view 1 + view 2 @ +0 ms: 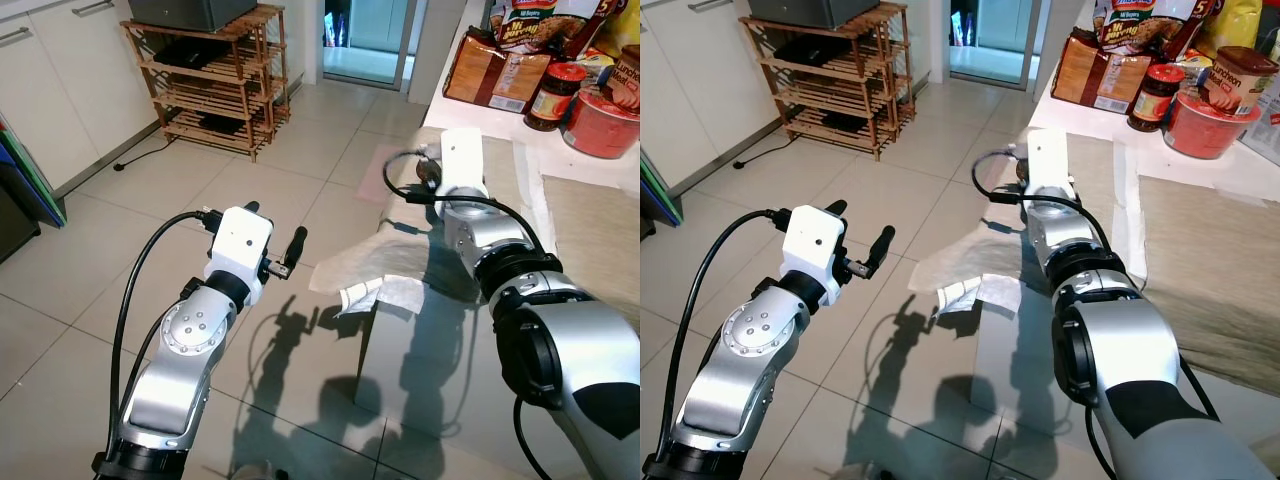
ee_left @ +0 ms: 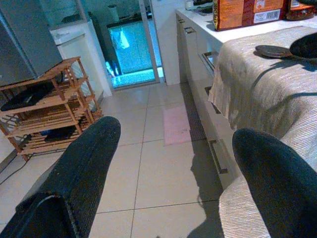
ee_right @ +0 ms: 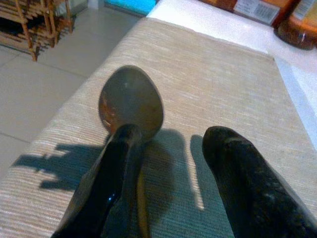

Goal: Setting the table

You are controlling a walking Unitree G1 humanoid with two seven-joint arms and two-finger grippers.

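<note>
A dark metal spoon [image 3: 131,104] lies on a beige woven placemat [image 3: 213,74] at the table's left end. My right gripper [image 3: 173,136] hangs low over that mat, open, with one finger [image 3: 111,168] above the spoon's handle and the other [image 3: 237,168] beside it. From the head, my right wrist [image 1: 460,160] hides the fingers. My left gripper [image 1: 275,235] is open and holds nothing, out over the tiled floor to the left of the table. Past its fingers, the spoon [image 2: 275,49] rests on the mat's far part.
A second beige mat [image 1: 590,220] covers the table to the right. Crumpled white paper [image 1: 370,280] droops off the table's left edge. A bread bag [image 1: 495,70], a jar [image 1: 550,95] and a red bowl [image 1: 600,125] crowd the back. A wooden shelf [image 1: 215,85] stands far left.
</note>
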